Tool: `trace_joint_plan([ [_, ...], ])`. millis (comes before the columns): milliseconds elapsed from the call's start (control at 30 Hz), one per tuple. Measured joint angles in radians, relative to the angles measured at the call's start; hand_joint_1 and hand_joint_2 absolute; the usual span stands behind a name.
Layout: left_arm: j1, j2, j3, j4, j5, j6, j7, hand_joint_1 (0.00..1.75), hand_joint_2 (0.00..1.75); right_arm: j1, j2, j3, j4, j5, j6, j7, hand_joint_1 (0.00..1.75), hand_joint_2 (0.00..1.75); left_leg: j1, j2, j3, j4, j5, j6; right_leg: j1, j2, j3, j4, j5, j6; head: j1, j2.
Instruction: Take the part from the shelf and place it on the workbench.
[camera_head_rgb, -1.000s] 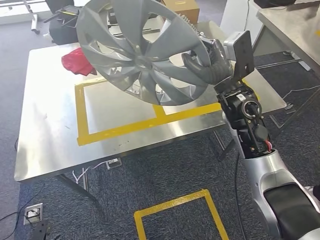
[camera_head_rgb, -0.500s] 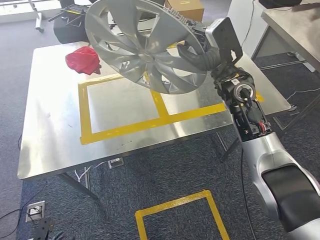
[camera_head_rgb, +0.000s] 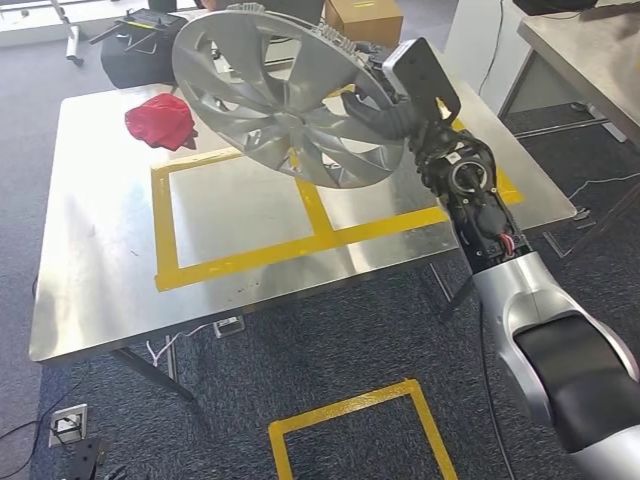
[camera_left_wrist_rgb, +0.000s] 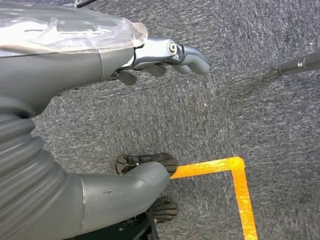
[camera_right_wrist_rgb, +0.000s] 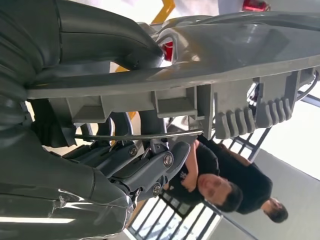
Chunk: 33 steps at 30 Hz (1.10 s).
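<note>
Starting nearest, a yellow tape square (camera_head_rgb: 355, 425) marks the dark carpet (camera_head_rgb: 226, 370) in front of the steel surface (camera_head_rgb: 90, 240). The left hand (camera_left_wrist_rgb: 113, 65) hangs over that carpet in its wrist view, holding nothing, its fingers (camera_left_wrist_rgb: 188, 54) straight and apart from the thumb (camera_left_wrist_rgb: 124, 187), with a corner of yellow tape on the floor past them.

From the lower right the silver right arm (camera_head_rgb: 543, 340) reaches up and forward over the surface's right part. The right hand (camera_head_rgb: 392, 115) grips the hubcap (camera_head_rgb: 279, 95) at its rim: the dark thumb curls over the spoked face in the head view, and in the right wrist view the fingers (camera_right_wrist_rgb: 151, 167) close under the rim's ribbed clips, with the thumb on the other side. The hubcap is held in the air above the surface, tilted, its spoked face turned up and toward the robot. It hangs over the far edge of the yellow tape rectangles (camera_head_rgb: 226, 210) laid on the steel; whether any part touches the surface I cannot tell.

Farther back, a red cloth (camera_head_rgb: 160, 120) lies on the surface near its far left part, just beside the hubcap's left edge as seen from the head. Beyond the surface stand a black bag (camera_head_rgb: 136, 50) and a cardboard box (camera_head_rgb: 362, 18). Two people (camera_right_wrist_rgb: 226, 190) in dark shirts show past the hubcap in the right wrist view.
</note>
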Motion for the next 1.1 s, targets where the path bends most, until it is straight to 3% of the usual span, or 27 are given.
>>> trace_joint_plan([
  [267, -0.005, -0.005, -0.012, 0.0, -0.006, 0.005, -0.001, 0.0, 1.75, -0.155, 0.03, 0.049, 0.195, 0.169, -0.179, -0.071, 1.75, 1.75, 0.001, 0.0, 0.0, 0.0, 0.0, 0.0, 0.0, 0.0, 0.0, 0.0, 0.0, 0.0, 0.0, 0.0],
  [400, -0.014, -0.012, -0.023, 0.0, -0.015, 0.007, -0.001, 0.0, 1.75, -0.227, 0.039, 0.081, 0.322, 0.275, -0.332, -0.08, 1.75, 1.75, 0.001, -0.001, 0.0, 0.0, 0.001, 0.001, 0.0, -0.002, 0.0, 0.0, 0.0, 0.0, -0.001, 0.0],
  [567, -0.03, -0.022, -0.029, 0.0, -0.021, 0.007, -0.001, 0.0, 1.75, -0.277, 0.043, 0.108, 0.443, 0.335, -0.432, -0.081, 1.75, 1.75, 0.001, -0.001, 0.0, 0.0, 0.001, 0.001, -0.001, -0.003, 0.0, 0.0, 0.0, 0.0, 0.0, 0.0],
  [833, -0.035, -0.027, -0.044, 0.0, -0.017, 0.009, -0.001, 0.0, 1.75, -0.316, 0.059, 0.156, 0.573, 0.482, -0.608, -0.023, 1.75, 1.75, 0.001, -0.001, 0.0, 0.0, 0.001, 0.001, -0.001, -0.002, -0.001, 0.0, 0.0, 0.0, 0.0, 0.0],
  [1000, -0.035, -0.03, -0.049, 0.0, -0.014, 0.009, -0.001, 0.0, 1.75, -0.328, 0.065, 0.211, 0.622, 0.616, -0.619, 0.094, 1.75, 1.75, 0.001, 0.0, 0.0, 0.0, 0.001, 0.001, 0.0, -0.002, -0.001, 0.0, 0.0, 0.0, -0.001, 0.0],
  [1100, -0.035, -0.031, -0.05, 0.0, -0.013, 0.009, -0.001, 0.0, 1.75, -0.326, 0.065, 0.239, 0.645, 0.639, -0.62, 0.12, 1.75, 1.75, 0.001, 0.0, 0.0, 0.0, 0.001, 0.001, 0.0, -0.002, -0.001, 0.0, 0.0, 0.0, -0.002, 0.0],
])
